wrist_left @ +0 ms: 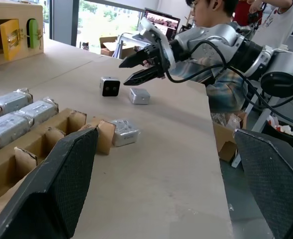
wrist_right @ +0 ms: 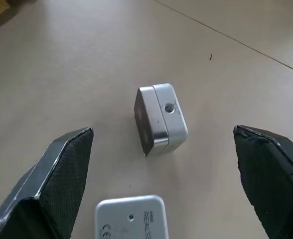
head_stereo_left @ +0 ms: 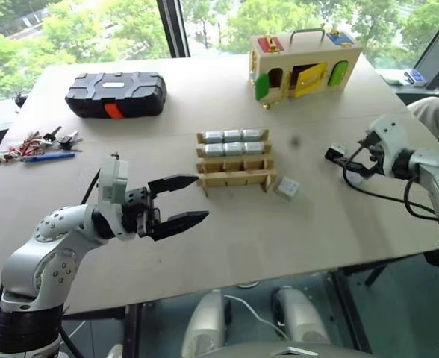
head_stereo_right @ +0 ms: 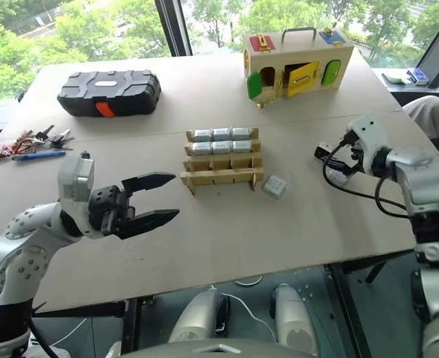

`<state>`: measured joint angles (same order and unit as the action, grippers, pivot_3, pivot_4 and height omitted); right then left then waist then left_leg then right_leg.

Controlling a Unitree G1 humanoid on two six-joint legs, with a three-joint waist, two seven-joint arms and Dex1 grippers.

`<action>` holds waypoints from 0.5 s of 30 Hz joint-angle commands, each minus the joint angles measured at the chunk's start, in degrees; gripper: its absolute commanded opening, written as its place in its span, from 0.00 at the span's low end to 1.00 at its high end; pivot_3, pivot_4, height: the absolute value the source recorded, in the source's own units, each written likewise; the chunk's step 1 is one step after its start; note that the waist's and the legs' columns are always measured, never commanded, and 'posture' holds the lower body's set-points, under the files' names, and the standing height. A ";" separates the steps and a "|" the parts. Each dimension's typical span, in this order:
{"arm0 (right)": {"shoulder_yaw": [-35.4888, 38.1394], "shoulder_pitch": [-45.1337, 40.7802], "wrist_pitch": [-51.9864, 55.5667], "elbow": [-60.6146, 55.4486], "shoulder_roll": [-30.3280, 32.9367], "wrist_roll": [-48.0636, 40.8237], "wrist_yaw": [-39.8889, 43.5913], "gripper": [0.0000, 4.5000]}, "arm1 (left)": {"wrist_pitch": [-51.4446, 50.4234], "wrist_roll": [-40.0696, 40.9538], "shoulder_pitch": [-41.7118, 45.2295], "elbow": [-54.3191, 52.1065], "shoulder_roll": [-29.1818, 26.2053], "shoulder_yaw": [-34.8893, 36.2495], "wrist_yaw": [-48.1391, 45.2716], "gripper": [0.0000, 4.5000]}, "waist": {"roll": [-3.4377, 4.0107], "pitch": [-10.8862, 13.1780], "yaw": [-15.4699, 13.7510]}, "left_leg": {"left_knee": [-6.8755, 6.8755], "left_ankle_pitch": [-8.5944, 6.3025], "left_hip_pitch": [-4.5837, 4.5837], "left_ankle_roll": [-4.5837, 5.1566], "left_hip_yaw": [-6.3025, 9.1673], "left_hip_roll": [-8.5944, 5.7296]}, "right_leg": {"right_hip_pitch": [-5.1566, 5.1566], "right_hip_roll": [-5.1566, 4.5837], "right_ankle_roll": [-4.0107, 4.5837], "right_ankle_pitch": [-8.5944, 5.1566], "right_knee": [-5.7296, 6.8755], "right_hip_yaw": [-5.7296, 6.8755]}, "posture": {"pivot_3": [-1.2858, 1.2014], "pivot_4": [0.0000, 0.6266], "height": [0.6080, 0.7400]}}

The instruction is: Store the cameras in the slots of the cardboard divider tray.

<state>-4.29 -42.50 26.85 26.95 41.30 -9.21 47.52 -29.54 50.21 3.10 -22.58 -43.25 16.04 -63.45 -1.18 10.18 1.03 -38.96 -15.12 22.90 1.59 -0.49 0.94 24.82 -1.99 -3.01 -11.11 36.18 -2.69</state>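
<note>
The cardboard divider tray stands mid-table; its two far rows each hold three silver cameras, and its near slots stand free. One loose camera lies against the tray's right end. Further right, a dark-faced camera stands on edge and a silver camera lies flat beside it. My right gripper hovers open just above these two, and the standing camera lies between its fingers' lines. My left gripper is open and empty, pointing level towards the tray from its left front.
A black plastic case sits at the far left and a wooden box with coloured doors at the far right. Keys and a blue pen lie at the left edge. A person sits beyond the table's right edge.
</note>
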 commanded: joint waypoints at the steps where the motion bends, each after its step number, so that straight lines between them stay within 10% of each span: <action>1: -0.77 -6.11 -6.34 10.10 -1.34 2.79 2.12 0.99 | 0.97 0.15 -0.27 -2.61 -1.01 1.99 0.01 1.00 | 0.01 0.00 0.09 | 0.01 0.00 0.00 0.00 -0.02 0.00 | 0.00 0.00 0.00 0.00 -0.01 -0.01 | 0.52 0.24 1.00; 8: -2.52 -13.01 -15.20 27.43 -5.70 7.48 3.48 0.99 | 0.59 0.46 -2.53 -4.90 -1.41 4.50 1.45 1.00 | 0.01 0.00 0.20 | 0.25 0.00 -0.02 0.00 0.00 0.01 | 0.00 0.00 -0.12 0.09 -0.16 -0.01 | 0.52 0.24 1.00; 15: -1.67 -15.08 -19.43 32.90 -7.22 9.15 4.76 0.39 | 0.33 1.21 -5.69 -7.10 -1.34 7.02 3.22 1.00 | 0.01 0.00 0.61 | 0.44 0.00 -0.07 -0.01 -0.04 0.01 | 0.00 -0.04 -0.15 0.13 -0.27 -0.08 | 0.52 0.24 1.00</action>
<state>-6.94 -56.19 8.54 60.09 33.30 -0.22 51.64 -29.52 50.38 -2.60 -27.76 -44.05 21.33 -60.65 -1.18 10.18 1.64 -38.52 -15.12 22.84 1.58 -0.52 0.97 24.82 -2.03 -3.16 -10.98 35.91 -2.77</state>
